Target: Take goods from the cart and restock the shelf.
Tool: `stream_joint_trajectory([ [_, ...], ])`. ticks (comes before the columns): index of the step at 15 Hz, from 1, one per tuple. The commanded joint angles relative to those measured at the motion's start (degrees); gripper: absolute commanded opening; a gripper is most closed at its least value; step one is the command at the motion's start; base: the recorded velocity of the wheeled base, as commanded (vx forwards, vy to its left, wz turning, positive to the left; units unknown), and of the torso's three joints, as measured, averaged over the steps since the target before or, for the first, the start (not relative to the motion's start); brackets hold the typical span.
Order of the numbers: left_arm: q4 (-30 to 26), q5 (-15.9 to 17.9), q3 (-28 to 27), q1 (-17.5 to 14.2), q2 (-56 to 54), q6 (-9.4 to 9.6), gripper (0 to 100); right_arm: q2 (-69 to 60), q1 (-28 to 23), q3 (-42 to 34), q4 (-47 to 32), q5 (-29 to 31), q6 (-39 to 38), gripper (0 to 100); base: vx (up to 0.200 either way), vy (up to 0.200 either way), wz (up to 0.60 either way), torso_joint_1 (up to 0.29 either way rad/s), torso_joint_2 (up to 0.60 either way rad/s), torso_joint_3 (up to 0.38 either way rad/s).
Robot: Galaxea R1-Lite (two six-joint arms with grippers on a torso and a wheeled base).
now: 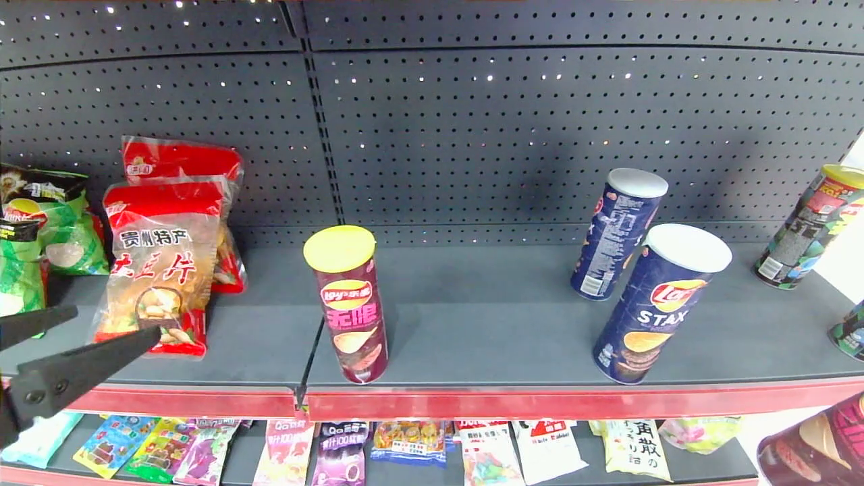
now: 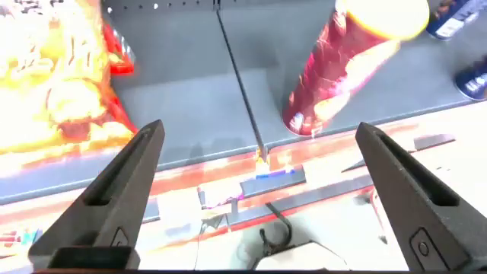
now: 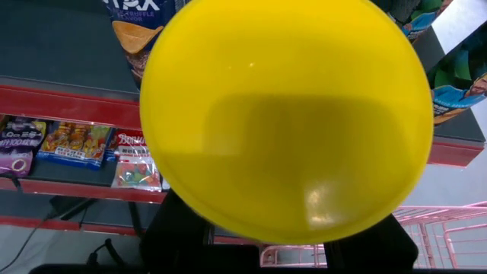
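My left claw (image 1: 118, 319) has both fingers (image 2: 114, 205) spread wide with nothing between them. It hangs just in front of the red front lip of the shelf (image 1: 472, 317), near the two red snack bags (image 1: 158, 270) leaning at the shelf's left. My right claw (image 3: 278, 243) is pinched on the held can (image 1: 817, 445), a maroon chip tube low at my right, in front of the shelf and apart from it. Its yellow lid (image 3: 285, 114) faces the wrist camera, and the pink wire of the cart (image 3: 449, 228) lies beyond it. On the shelf a matching maroon can (image 1: 351, 314) stands upright near the front edge, just beside the seam between two panels. Well to its right stand two blue cans (image 1: 658, 304), one behind the other, both white-lidded. A dark patterned can (image 1: 810, 226) stands at the far right, and green bags (image 1: 40, 229) at the far left. Small sachets (image 1: 405, 445) line the lower shelf.
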State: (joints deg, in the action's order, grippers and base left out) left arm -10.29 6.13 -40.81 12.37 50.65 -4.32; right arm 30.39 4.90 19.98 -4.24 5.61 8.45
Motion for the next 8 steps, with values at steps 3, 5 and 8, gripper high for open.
stream_joint_trajectory([
  [3,-0.35,-0.95,5.48,0.02,-8.90,2.03,100,-0.33,0.02,-0.12,-0.15,0.02,-0.10,0,0.000,0.000,0.00,0.000,0.00,0.000],
  [5,-0.26,-2.00,8.21,-0.07,-11.10,3.70,100,-0.86,-0.15,-0.56,-0.24,0.02,-0.36,0,0.000,0.000,0.00,0.000,0.00,0.000],
  [8,-0.35,-6.22,5.31,0.02,-7.59,4.58,100,-1.48,-0.15,-0.64,-0.24,0.11,-0.36,0,0.000,0.000,0.00,0.000,0.00,0.000],
])
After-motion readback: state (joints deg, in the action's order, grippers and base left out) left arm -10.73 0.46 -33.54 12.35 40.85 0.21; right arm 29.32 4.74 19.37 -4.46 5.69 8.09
